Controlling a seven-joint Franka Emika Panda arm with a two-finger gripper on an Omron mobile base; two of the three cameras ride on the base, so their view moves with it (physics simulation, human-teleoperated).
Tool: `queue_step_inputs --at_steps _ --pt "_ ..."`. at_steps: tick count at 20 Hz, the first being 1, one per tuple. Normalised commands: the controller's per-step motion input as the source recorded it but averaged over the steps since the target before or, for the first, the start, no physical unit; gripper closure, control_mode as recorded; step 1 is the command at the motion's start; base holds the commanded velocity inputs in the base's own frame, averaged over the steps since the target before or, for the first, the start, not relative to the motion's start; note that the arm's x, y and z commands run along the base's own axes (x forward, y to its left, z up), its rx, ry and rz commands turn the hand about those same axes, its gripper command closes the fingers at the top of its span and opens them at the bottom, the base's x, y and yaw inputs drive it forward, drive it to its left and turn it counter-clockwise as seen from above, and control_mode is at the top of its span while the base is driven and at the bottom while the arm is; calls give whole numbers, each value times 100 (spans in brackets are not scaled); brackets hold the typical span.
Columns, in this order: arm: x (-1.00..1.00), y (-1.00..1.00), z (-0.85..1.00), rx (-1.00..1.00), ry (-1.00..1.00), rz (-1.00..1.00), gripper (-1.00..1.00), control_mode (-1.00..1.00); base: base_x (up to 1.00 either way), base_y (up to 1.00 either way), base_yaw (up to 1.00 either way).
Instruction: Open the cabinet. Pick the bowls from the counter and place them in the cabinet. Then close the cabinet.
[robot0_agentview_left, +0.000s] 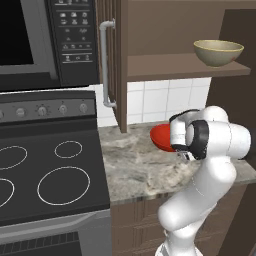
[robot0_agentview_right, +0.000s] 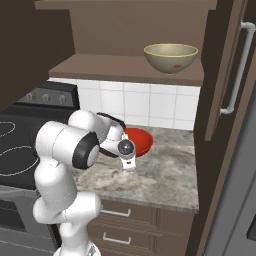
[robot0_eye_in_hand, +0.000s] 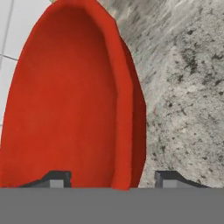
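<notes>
Left base view: cabinet (robot0_agentview_left: 150, 30) open, tan bowl (robot0_agentview_left: 218, 52) shelved at 1 o'clock; red bowl (robot0_agentview_left: 161, 138) on the tabletop (robot0_agentview_left: 135, 160).

Hand view: hand (robot0_eye_in_hand: 113, 178) straddles the red rim, fingers apart, grip unconfirmed. Next, I judge: clench, lift to shelf.

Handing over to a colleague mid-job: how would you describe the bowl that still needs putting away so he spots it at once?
Find the open wooden cabinet right of the stove; the speckled stone counter runs beneath it. On that counter, by the tiled wall, sits the red bowl, with the gripper straddling its rim. It is glossy red, unlike the beige bowl already on the shelf.
</notes>
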Motion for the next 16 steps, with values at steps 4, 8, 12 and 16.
queue_step_inputs --at_steps 4,8,12,16 --pt "23 0 -35 0 3 3 100 -100 0 0 0" --pt "9 -3 -27 0 1 2 100 -100 0 0 0" --pt "-16 -21 -2 5 0 0 100 -100 0 0 0" --pt "-58 -24 14 16 -2 0 100 -100 0 0 0"
